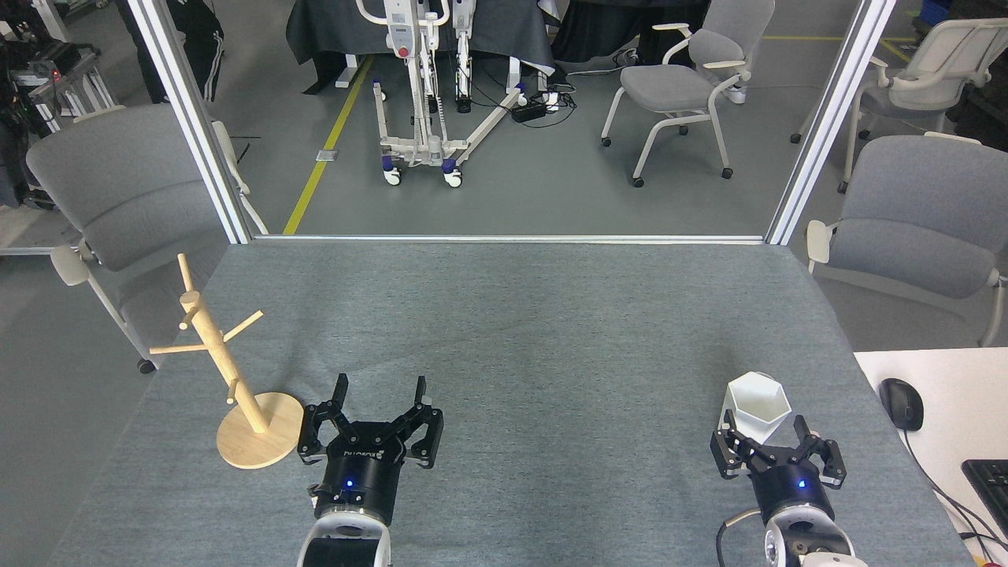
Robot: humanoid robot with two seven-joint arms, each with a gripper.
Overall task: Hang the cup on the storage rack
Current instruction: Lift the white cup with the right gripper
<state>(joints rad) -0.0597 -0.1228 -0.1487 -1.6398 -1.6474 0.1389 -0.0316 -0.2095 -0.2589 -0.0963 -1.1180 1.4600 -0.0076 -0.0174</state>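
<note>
One cup (757, 402), one storage rack (228, 376), two spread-jawed grippers.

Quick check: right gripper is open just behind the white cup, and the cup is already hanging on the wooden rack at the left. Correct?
Not quite. In the head view the cup isn't on the rack; it stands on the table at the right, directly in front of the open right gripper. The rack at the left has bare pegs.
</note>
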